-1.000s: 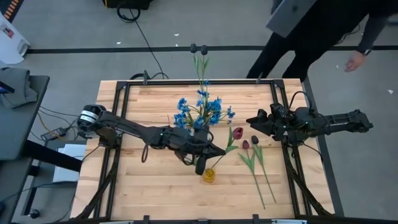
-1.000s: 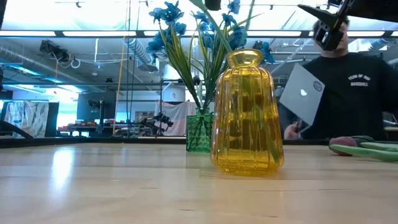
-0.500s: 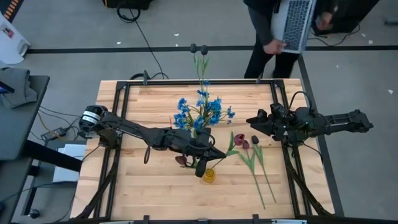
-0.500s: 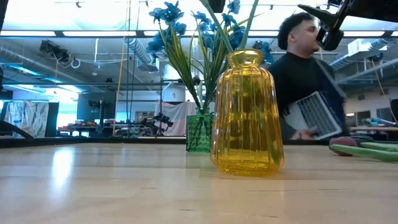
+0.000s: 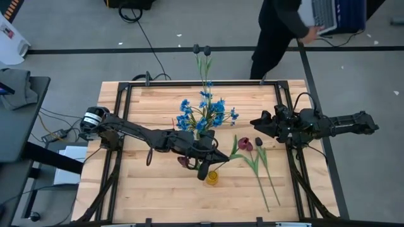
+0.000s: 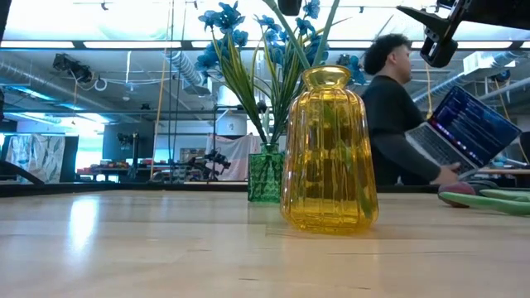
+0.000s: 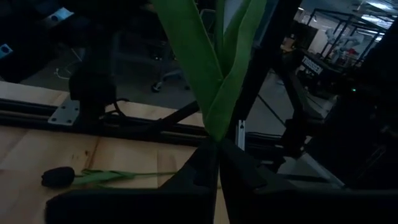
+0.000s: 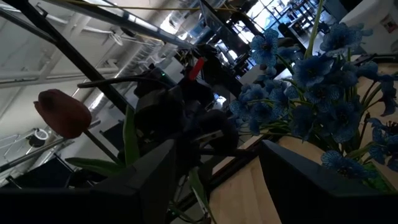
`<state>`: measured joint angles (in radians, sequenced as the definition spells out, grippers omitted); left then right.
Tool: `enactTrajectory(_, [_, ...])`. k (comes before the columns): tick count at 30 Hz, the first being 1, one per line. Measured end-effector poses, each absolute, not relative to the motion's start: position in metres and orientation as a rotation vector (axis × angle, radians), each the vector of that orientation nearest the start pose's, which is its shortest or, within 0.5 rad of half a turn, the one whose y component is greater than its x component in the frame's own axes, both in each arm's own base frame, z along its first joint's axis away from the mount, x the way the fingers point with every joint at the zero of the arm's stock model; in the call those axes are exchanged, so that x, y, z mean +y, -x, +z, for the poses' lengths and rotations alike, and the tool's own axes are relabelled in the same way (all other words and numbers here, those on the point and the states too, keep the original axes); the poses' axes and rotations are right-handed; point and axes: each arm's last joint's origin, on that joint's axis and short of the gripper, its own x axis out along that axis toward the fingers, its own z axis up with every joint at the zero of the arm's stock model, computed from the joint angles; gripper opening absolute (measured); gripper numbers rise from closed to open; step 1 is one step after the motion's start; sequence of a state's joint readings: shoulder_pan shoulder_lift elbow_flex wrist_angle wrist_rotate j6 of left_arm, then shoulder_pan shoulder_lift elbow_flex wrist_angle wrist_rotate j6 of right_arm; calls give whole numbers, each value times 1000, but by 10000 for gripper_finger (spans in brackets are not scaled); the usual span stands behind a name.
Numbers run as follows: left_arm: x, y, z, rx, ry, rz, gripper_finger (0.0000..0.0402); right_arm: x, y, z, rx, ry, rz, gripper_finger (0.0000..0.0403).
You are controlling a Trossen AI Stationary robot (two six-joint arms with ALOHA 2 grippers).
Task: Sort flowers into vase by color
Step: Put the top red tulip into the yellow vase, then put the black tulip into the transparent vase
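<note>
At centre frame, the left gripper (image 5: pixel 207 165) is clenched on a red tulip (image 5: pixel 244 144) stem above the yellow vase (image 5: pixel 212 178). Next, I judge: lower, then release. The right gripper (image 5: pixel 257 127) waits open, centre-right.

Green stem (image 7: pixel 214 93) in left tool (image 7: pixel 217 163)

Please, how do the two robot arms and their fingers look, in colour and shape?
Both arms are dark, nearly black, built of jointed segments. The left arm has a light silver cylinder at its base end and ends in the left gripper. The right gripper has two tapering, dark fingers with narrow ends.
</note>
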<state>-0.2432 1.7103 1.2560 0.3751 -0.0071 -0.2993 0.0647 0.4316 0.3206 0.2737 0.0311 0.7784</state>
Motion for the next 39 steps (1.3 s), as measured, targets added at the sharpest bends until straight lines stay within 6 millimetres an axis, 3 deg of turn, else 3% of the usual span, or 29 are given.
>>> enactTrajectory(15, [-98,-387,303,129,312,-288,28,7,-125,262,-142,-792,96,240])
enactTrajectory(28, [-98,-386,298,194,311,-300,115,7,-123,264,-157,-792,102,240])
enactTrajectory(39, [-97,-387,300,173,307,-300,127,7,-120,266,-173,-793,108,240])
